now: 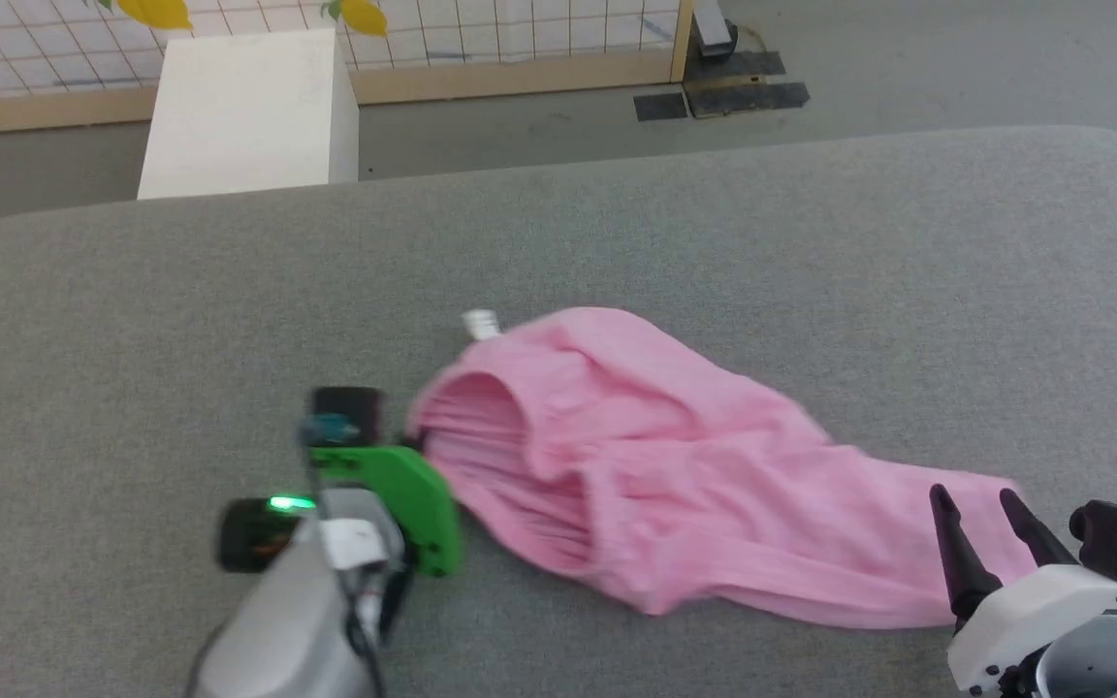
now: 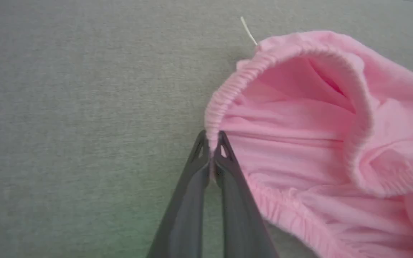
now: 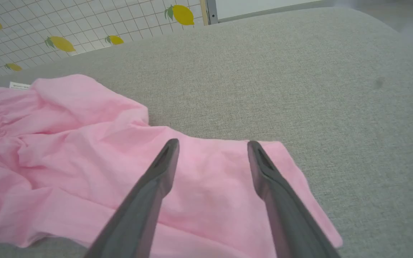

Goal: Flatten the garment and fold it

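left wrist view: left gripper (image 2: 212, 138) jaws pinched narrow on the gathered elastic waistband (image 2: 228, 89) of the garment (image 1: 636, 456), which lies crumpled mid-bench (image 1: 811, 242), waist opening gaping. right gripper (image 3: 213, 145) jaws wide over the flat leg end, holding nothing, contact unclear. risk: thin pink fabric slips from the small pinch, or a one-sided pull drags and bunches it on the grey woven cover. ribbed band, soft creases, small white label (image 1: 481, 323).

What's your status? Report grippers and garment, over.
Left gripper shut on garment waistband. Right gripper open over the leg end. Garment crumpled, not folded. White box beyond the table, far off.
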You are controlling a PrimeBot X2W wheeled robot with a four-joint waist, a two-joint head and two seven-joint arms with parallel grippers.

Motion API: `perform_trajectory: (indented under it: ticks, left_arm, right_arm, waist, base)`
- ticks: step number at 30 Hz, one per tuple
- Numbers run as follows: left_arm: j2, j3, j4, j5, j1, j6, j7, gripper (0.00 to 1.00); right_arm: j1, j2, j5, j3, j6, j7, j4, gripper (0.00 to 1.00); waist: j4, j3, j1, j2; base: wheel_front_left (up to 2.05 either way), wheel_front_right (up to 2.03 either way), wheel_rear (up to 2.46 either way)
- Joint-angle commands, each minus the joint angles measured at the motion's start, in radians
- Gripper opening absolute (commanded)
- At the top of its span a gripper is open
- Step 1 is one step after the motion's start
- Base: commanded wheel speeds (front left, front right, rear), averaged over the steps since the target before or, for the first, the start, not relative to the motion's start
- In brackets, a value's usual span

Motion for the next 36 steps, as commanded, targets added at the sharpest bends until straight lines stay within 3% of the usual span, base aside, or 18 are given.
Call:
perform_trajectory:
  ticks: [1, 8, 9, 10, 17, 21, 25, 31, 36]
  left_arm:
    - [0.033, 0.031, -0.001, -0.016, -0.02, 0.014, -0.023, 0.0]
    - [0.133, 0.165, 0.017, -0.062, -0.019, 0.05, -0.113, 0.0]
    - [0.137, 0.174, 0.02, -0.067, -0.015, 0.05, -0.125, 0.41]
    - [0.137, 0.186, 0.021, -0.079, -0.007, 0.046, -0.14, 1.0]
    - [0.127, 0.194, -0.038, -0.092, 0.095, 0.011, -0.267, 1.0]
    - [0.115, 0.137, -0.143, -0.081, 0.182, -0.043, -0.298, 1.0]
    - [0.128, 0.031, -0.262, -0.054, 0.249, -0.116, -0.24, 1.0]
    - [0.168, -0.075, -0.35, -0.029, 0.289, -0.162, -0.093, 1.0]
    - [0.176, -0.096, -0.349, -0.042, 0.289, -0.162, -0.02, 1.0]
  right_arm:
    - [-0.023, 0.0, 0.006, 0.005, -0.002, -0.009, 0.001, 1.0]
    - [-0.044, 0.0, 0.005, 0.034, -0.002, -0.017, 0.001, 1.0]
    - [-0.045, 0.0, 0.004, 0.038, -0.002, -0.018, 0.002, 1.0]
    - [-0.047, 0.0, 0.002, 0.042, -0.002, -0.019, 0.002, 1.0]
    - [-0.031, 0.0, -0.011, 0.058, -0.002, -0.024, -0.009, 1.0]
    - [-0.01, 0.0, -0.011, 0.052, -0.002, -0.019, -0.021, 1.0]
    - [0.013, 0.0, -0.008, 0.045, -0.002, -0.013, -0.037, 1.0]
    - [0.026, 0.0, 0.0, 0.047, -0.002, -0.005, -0.055, 1.0]
    - [0.025, 0.0, 0.01, 0.062, -0.002, -0.008, -0.054, 1.0]
  waist:
    - [-0.004, 0.015, 0.0, 0.0]
    - [0.003, 0.045, 0.0, 0.0]
    - [0.006, 0.045, 0.0, 0.0]
    - [0.009, 0.043, 0.0, 0.0]
    - [0.041, -0.007, 0.0, 0.0]
    - [0.059, -0.047, 0.0, 0.0]
    - [0.075, -0.072, 0.0, 0.0]
    - [0.082, -0.075, 0.0, 0.0]
    - [0.068, -0.069, 0.0, 0.0]
  base:
    - [0.0, 0.0, 0.0]
    - [0.0, 0.0, 0.0]
    - [0.0, 0.0, 0.0]
    - [0.0, 0.0, 0.0]
    - [0.0, 0.0, 0.0]
    - [0.0, 0.0, 0.0]
    - [0.0, 0.0, 0.0]
    - [0.0, 0.0, 0.0]
    - [0.0, 0.0, 0.0]
